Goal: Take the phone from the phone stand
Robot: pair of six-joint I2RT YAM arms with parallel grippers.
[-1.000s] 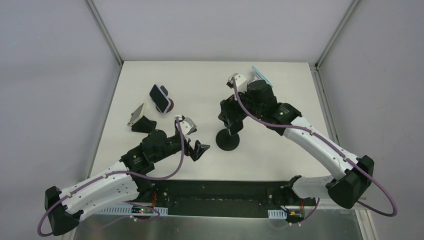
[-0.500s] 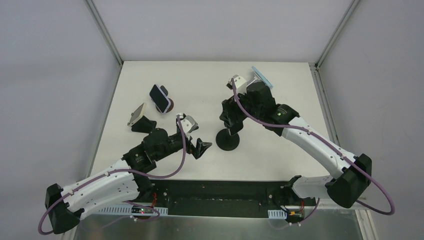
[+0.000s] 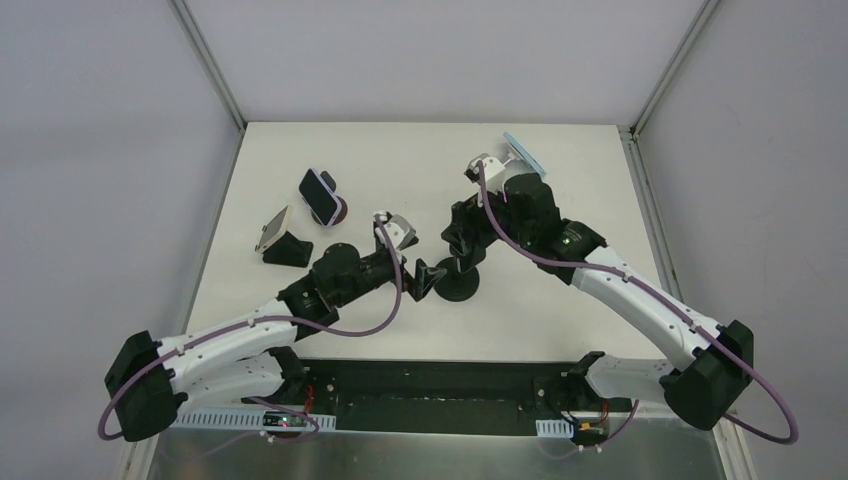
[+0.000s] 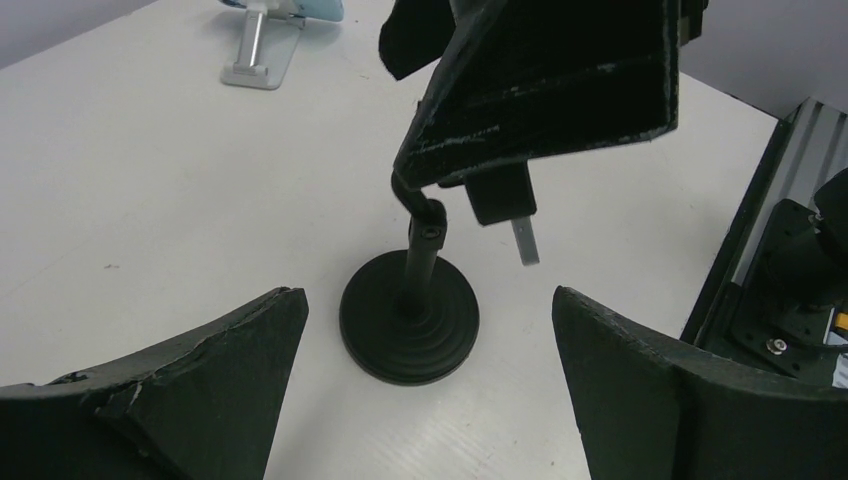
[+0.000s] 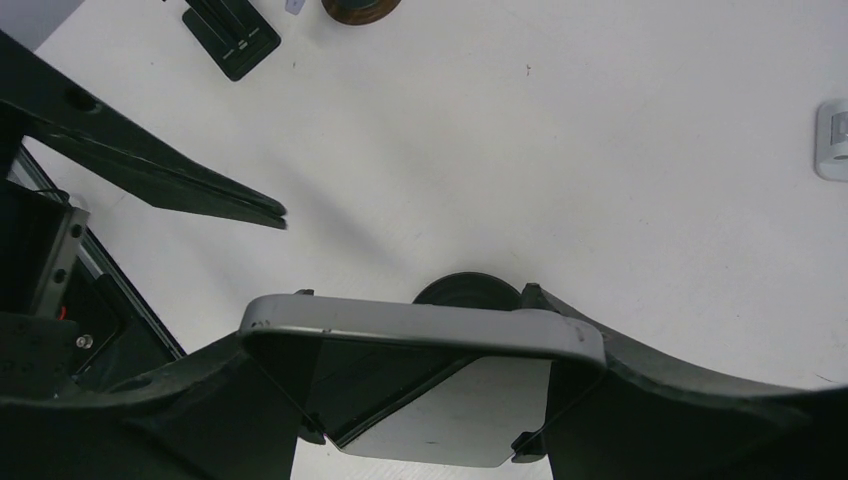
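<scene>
A black phone stand with a round base [image 3: 457,284] stands mid-table. In the left wrist view its base [image 4: 408,318] and thin pole carry the dark phone [image 4: 545,80] tilted at the top. My right gripper [image 3: 466,236] is above the stand and shut on the phone; in the right wrist view the phone's grey edge [image 5: 420,328] spans between both fingers, with the base showing behind it. My left gripper [image 3: 428,277] is open and high above the table, just left of the stand. Its two fingers [image 4: 200,380] point at the stand without touching.
A phone on a brown round stand [image 3: 320,197] and a phone on a black wedge stand [image 3: 275,233] sit at the back left. A light blue phone on a silver stand [image 3: 524,153] is at the back right, behind my right arm.
My left arm has swung right and forward, bringing its open gripper closer to the stand. My right gripper has stayed at the phone, shifting only slightly.
</scene>
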